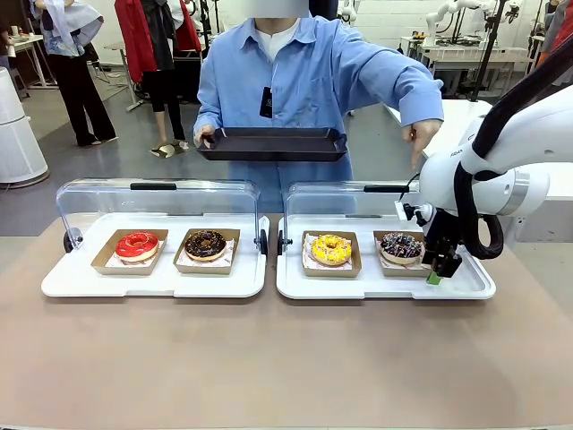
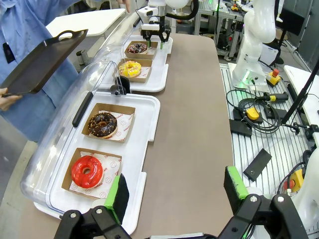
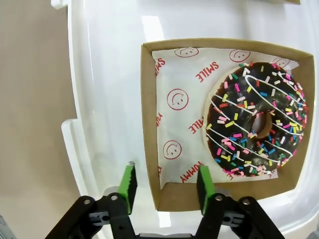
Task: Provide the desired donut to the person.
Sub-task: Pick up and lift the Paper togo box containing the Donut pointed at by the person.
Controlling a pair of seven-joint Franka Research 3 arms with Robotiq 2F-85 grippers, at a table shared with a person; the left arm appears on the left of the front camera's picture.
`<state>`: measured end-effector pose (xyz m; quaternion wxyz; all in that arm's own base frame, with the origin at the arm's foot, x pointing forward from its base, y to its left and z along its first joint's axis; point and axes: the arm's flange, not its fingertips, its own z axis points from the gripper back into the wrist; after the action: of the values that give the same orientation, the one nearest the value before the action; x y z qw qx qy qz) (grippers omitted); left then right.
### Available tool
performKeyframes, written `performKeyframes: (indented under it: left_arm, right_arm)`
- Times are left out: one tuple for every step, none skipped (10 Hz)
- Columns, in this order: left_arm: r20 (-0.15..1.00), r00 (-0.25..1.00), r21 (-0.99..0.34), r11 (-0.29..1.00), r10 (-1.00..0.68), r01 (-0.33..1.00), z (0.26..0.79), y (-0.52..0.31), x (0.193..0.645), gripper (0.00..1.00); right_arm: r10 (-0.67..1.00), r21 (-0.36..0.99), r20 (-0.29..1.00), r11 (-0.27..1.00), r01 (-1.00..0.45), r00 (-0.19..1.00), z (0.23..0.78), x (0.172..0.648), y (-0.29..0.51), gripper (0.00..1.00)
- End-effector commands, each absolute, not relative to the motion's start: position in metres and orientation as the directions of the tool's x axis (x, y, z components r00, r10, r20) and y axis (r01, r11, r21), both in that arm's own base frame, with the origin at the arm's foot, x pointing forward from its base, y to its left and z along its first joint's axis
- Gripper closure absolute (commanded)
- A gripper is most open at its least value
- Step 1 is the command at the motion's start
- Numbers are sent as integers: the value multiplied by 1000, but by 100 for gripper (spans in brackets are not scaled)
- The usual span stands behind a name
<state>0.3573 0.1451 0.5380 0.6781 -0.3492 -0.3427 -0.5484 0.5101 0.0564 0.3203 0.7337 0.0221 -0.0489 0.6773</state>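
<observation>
Grey floor (image 1: 107, 179); white tables (image 1: 455, 112) back R; white wall (image 1: 394, 18); round white unit (image 1: 13, 134) L, maybe a bin.

On the table (image 1: 286, 358), left tray (image 1: 152, 285) lies beside right tray (image 1: 385, 288), each holding two boxed donuts (image 1: 206, 244).

The tabletop (image 1: 269, 358) is matt, smooth and brown; the white trays (image 1: 152, 285) on it look like glossy plastic under clear, shiny plastic lids (image 1: 157, 199). The sprinkled donut (image 3: 256, 119) has a glossy dark glaze and lies on thin printed paper (image 3: 172, 124) in a matt brown cardboard box (image 3: 147, 124). The person (image 1: 304, 90) wears a shirt (image 1: 367, 76) of soft cloth, and the dark tray (image 1: 273, 145) held up looks matt, possibly plastic.
</observation>
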Motion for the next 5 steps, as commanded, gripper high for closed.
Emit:
performKeyframes:
  left_arm:
    - [863,140,-76,149,-486,986,538,146,358,0]
    - [863,140,-76,149,-486,986,538,146,358,0]
    - [863,140,-76,149,-486,986,538,146,358,0]
    - [863,140,-76,149,-486,986,538,146,358,0]
    - [863,140,-76,149,-486,986,538,146,358,0]
  right_arm:
    - [991,-20,118,65,-998,63,317,517,56,100]
    - [991,-20,116,65,-998,62,317,517,56,100]
    - [992,-19,112,65,-998,62,317,517,56,97]
    - [992,-20,109,64,-998,62,317,517,57,100]
    - [992,-22,105,66,-998,64,319,516,57,100]
